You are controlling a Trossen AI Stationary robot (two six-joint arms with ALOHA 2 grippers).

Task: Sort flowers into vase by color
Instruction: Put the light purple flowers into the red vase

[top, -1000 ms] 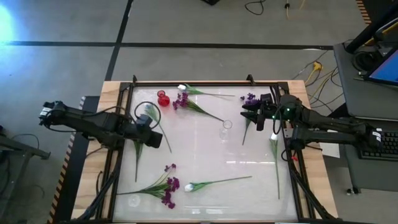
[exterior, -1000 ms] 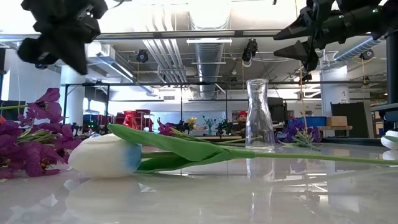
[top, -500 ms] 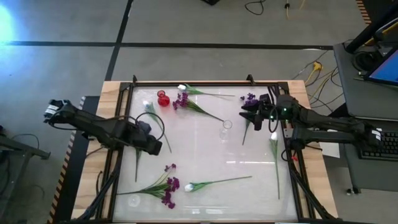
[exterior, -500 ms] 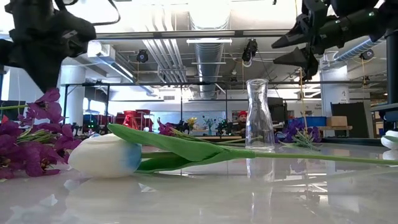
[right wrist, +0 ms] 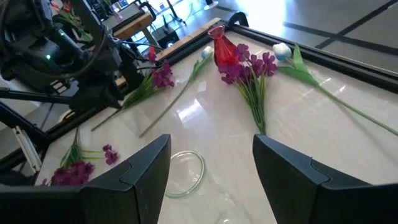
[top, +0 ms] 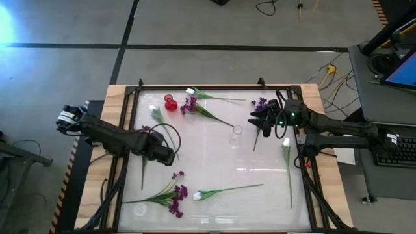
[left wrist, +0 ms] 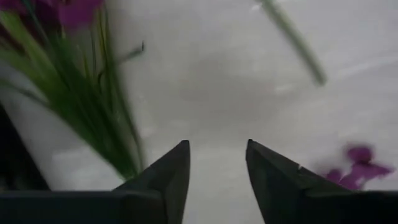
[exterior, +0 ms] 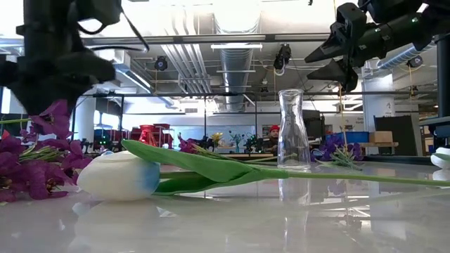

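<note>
White and purple flowers lie flat on the white table. A clear vase point(top: 236, 134) point(exterior: 293, 140) stands upright mid-table and a red vase point(top: 171, 103) at the far left. My left gripper point(top: 167, 156) point(left wrist: 217, 163) points down, open, over bare table between a leafy stalk point(left wrist: 93, 106) and purple blossoms point(left wrist: 360, 171), with nothing between its fingers. My right gripper point(top: 255, 117) point(right wrist: 208, 168) hangs open above the table, beside a purple flower point(top: 262, 103), facing the clear vase's rim point(right wrist: 185, 174).
A white tulip point(top: 197, 194) point(exterior: 119, 176) and a purple bunch point(top: 175, 195) lie near the front edge. Another white flower point(top: 286, 143) lies along the right side. A white tulip point(top: 190, 91) and a purple stem point(top: 190, 106) lie by the red vase. A black frame point(top: 195, 87) rims the table.
My left gripper has come down and gone toward the table's near edge, tipping until it points straight down. The right arm has kept nearly still. No flower has moved.
</note>
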